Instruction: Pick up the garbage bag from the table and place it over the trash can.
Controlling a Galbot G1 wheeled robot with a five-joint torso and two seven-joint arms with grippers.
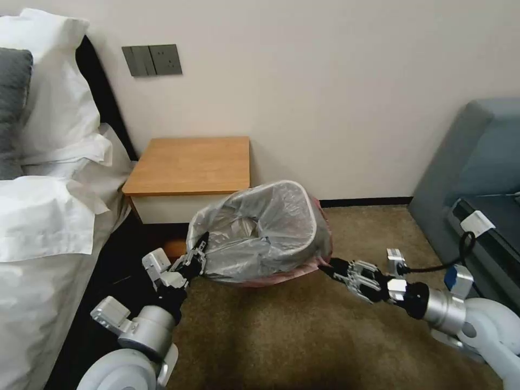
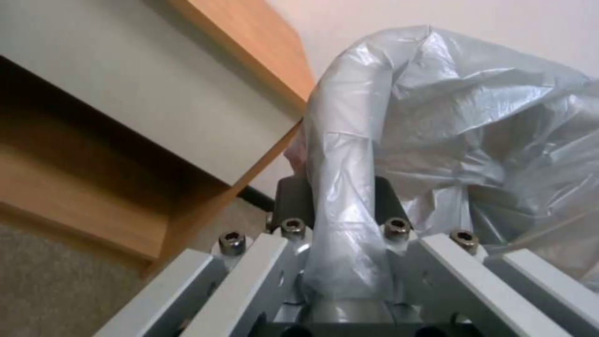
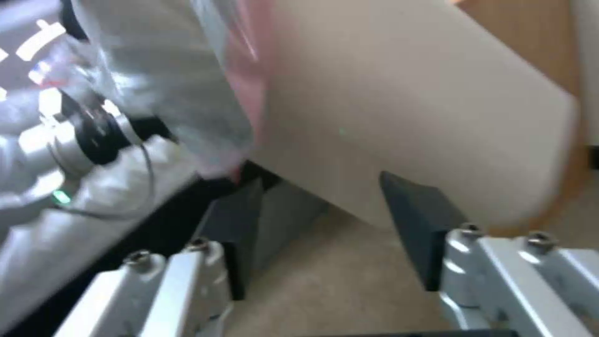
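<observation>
The grey crinkly garbage bag (image 1: 260,233) is draped over the trash can, which is held tilted above the carpet right of the table (image 1: 189,165). The bag's pinkish rim hangs low around the can's sides. My left gripper (image 1: 197,252) is at the can's left edge, shut on the can's bag-covered rim between its fingers (image 2: 290,196). My right gripper (image 1: 327,266) sits at the can's lower right side. In the right wrist view it (image 3: 331,206) is open, with the beige wall of the trash can (image 3: 405,103) just beyond its fingers and the bag (image 3: 168,70) beside them.
A bed with white pillows (image 1: 49,179) lies close on the left. A grey sofa (image 1: 476,173) stands at the right. The wall is right behind the table, and brown carpet (image 1: 303,336) stretches in front of the can.
</observation>
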